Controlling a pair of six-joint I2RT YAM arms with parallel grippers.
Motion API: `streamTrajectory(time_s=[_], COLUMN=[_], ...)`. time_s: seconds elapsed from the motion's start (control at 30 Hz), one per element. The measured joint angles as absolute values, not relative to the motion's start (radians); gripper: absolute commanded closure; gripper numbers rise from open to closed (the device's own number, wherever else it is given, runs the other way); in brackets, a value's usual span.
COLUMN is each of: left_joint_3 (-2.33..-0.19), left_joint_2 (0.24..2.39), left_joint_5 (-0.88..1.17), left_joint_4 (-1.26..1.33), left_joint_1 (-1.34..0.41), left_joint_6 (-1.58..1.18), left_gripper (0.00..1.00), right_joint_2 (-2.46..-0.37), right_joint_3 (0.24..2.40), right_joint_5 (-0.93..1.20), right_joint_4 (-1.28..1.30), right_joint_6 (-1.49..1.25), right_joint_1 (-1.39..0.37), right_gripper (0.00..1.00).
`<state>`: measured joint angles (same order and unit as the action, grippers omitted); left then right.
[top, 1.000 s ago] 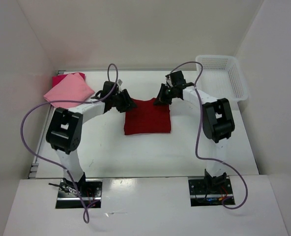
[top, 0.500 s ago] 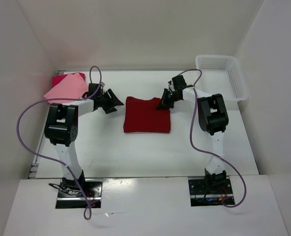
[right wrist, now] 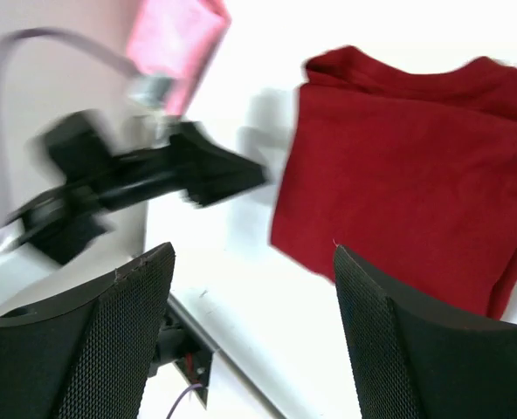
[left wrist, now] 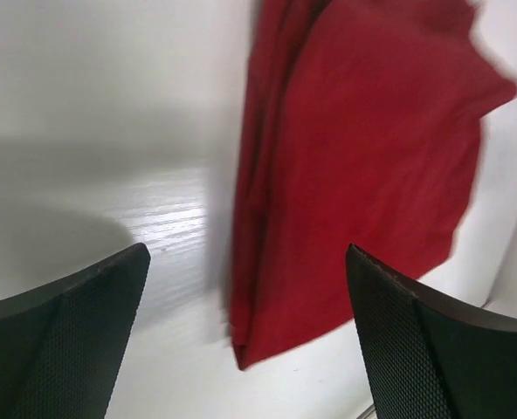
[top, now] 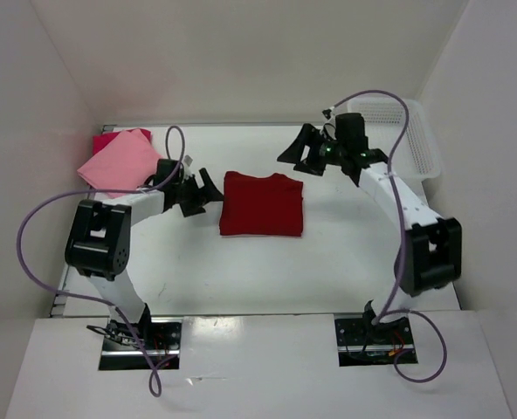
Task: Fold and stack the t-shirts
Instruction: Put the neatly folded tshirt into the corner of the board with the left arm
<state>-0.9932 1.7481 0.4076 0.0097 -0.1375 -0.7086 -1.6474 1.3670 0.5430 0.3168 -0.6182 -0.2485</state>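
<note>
T-shirts check, what do we make of this one? We've got the crimson t-shirt (top: 261, 205) lying flat on the desk (top: 241, 271), folded into a rough rectangle. Bits of sleeve poke out along its far edge, and the left wrist view shows the stacked layers down its left side. How do we call the end effectors?

Re: We'd call both of them wide open with nothing in them. The left end effector (top: 211, 192) sits low, just beside the crimson t-shirt's left edge and pointing at it. Its fingers (left wrist: 58, 340) are spread apart, with only bare desk and the edge of the cloth showing between them. We honestly can't tell whether a tip is brushing the fabric.

The right end effector (top: 292, 164) hangs off the far right corner of the crimson t-shirt, lifted clear of it. Its fingers (right wrist: 416, 340) are spread just as wide. Its wrist camera looks down over most of the shirt, and nothing is pinched between the jaws.

As for the other two, the light pink t-shirt (top: 120, 161) lies folded on top of the magenta-red t-shirt (top: 104, 140). That pile sits well off to the far left of the crimson t-shirt and doesn't touch it. The white basket (top: 423, 140) is well off to the crimson t-shirt's far right, beyond the right end effector.
</note>
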Motion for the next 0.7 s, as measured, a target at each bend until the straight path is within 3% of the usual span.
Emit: streamTrajectory(time_s=[0.2,0.3,0.33,0.5,0.57,0.7], left_joint_3=[-1.058,-1.142,-1.171,-1.27,-1.299,-1.383], left_joint_2=[1.875,1.958,1.99,2.097,2.117,2.12], left_joint_5=[0.445,0.467,0.476,0.502,0.5,0.494], left_joint_4=[0.046,0.076,0.09,0.123,0.121,0.093], left_joint_1=[-0.191,-0.218,-0.23,-0.299,-0.32,-0.339], left_joint_6=[-0.668,-0.656,-0.652,-0.667,-0.685,-0.713], left_gripper=[0.14,0.33,0.48,0.79,0.87,0.89], right_joint_2=[-1.431,-1.404,-1.401,-1.391,-1.38,-1.345], right_joint_3=[1.201,1.125,1.103,1.05,1.043,1.021], right_joint_5=[0.555,0.561,0.561,0.566,0.576,0.596], right_joint_4=[0.28,0.286,0.29,0.312,0.313,0.313], right_joint_6=[-0.644,-0.656,-0.659,-0.667,-0.671,-0.681], right_joint_1=[-0.245,-0.244,-0.244,-0.233,-0.221,-0.191], right_gripper=[0.21,0.21,0.21,0.21,0.21,0.21])
